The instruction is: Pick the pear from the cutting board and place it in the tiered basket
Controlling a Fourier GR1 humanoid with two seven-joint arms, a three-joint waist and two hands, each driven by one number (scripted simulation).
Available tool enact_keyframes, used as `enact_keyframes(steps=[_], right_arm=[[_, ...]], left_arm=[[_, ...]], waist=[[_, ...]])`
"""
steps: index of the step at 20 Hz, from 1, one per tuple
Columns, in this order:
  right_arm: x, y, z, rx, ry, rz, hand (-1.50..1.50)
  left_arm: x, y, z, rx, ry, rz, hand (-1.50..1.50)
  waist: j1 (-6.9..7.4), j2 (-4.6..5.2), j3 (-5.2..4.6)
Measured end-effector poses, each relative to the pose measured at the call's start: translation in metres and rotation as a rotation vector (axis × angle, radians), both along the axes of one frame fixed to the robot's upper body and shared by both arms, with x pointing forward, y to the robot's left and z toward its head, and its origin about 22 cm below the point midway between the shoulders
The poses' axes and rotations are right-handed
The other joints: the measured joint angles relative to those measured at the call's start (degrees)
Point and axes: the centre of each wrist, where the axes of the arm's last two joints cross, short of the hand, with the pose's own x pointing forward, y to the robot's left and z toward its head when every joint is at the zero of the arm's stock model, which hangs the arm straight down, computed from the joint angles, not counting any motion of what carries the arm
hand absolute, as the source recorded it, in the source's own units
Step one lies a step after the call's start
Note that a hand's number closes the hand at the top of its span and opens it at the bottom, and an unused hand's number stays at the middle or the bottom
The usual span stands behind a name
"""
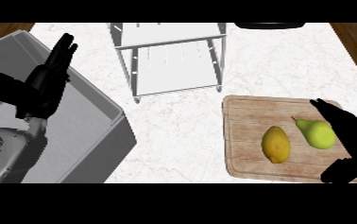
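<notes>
Your right hand (343,126) comes in at the right edge, spread wide: the fingers lie straight along the right side of the pear (317,133), the thumb sits well nearer, and nothing is in its grasp. Whether the fingers touch the fruit, you cannot tell. The pear is yellow-green, plump at its near end and narrowing to a dark stem that points far and left. It lies on the right part of the wooden cutting board (244,124), with a yellow lemon (275,144) just to its left. Beyond the board, on the marble counter (181,128), stands the white wire tiered basket (174,57). Your left hand (52,72) rests open, fingers up, over the grey bin (97,133) at the left.
</notes>
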Motion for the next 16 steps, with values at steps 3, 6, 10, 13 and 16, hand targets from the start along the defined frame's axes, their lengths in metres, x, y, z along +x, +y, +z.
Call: enact_keyframes(steps=[3, 6, 10, 13, 16], right_arm=[[0.002, -0.008, -0.008, 0.01, 0.002, -0.014, -1.5], [0.003, -0.015, -0.017, 0.017, -0.002, -0.026, -1.5], [0.007, -0.019, -0.027, 0.022, 0.007, -0.034, -1.5], [0.01, -0.021, -0.035, 0.025, 0.014, -0.034, -1.5], [0.012, -0.023, -0.042, 0.025, 0.016, -0.026, -1.5]], left_arm=[[0.0, 0.001, 0.001, -0.003, 0.002, -0.008, 0.0], [0.0, 0.001, 0.001, -0.005, 0.005, -0.013, 0.0], [0.001, 0.0, 0.002, -0.002, 0.008, -0.019, 0.0], [0.002, -0.001, 0.001, 0.001, 0.01, -0.019, 0.0], [0.002, -0.001, 0.001, 0.004, 0.006, -0.022, 0.0]], waist=[[0.05, 0.07, -0.02], [0.03, 0.09, 0.0], [0.26, 0.14, 0.02], [0.36, 0.15, 0.01], [0.37, 0.06, -0.15]])
